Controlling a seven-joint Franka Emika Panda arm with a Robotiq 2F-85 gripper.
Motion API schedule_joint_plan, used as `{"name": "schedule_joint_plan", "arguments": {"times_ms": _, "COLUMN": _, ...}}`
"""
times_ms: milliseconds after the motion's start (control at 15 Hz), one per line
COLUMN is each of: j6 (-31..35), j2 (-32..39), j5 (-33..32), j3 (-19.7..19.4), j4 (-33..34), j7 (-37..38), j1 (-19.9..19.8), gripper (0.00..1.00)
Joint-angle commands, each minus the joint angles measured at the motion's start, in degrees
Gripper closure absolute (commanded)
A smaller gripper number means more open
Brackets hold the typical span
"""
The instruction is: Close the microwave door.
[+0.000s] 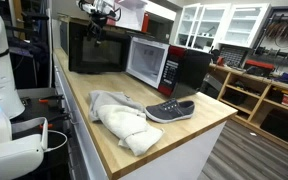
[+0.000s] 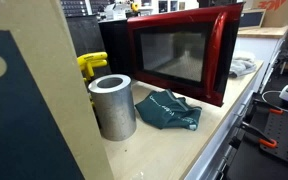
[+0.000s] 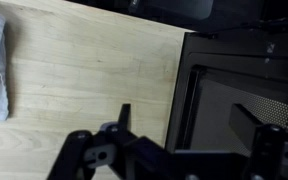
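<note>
The microwave stands on the wooden counter, with a red front, black casing and a pale interior. The microwave door stands swung wide open, its black inner face showing. Its red-framed outer face with dark glass fills an exterior view. My gripper hangs in front of the door's inner face. In the wrist view my gripper is open and empty. One finger is over the counter and one is over the door's meshed inner face.
A grey shoe and a white cloth lie on the counter in front of the microwave. Behind the door stand a metal cylinder, a teal cloth and a yellow object. Shelving stands beyond the counter.
</note>
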Motion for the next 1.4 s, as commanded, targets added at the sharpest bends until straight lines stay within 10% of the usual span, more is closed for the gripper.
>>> {"name": "schedule_joint_plan", "arguments": {"times_ms": 0, "j6": -0.16, "j2": 0.02, "j5": 0.3, "j3": 0.95, "j4": 0.09, "j7": -0.29, "j1": -0.97, "gripper": 0.0}}
{"name": "schedule_joint_plan", "arguments": {"times_ms": 1333, "j6": 0.05, "j2": -7.06, "j5": -7.7, "j3": 4.6, "j4": 3.86, "j7": 7.46, "j1": -3.1, "gripper": 0.0}}
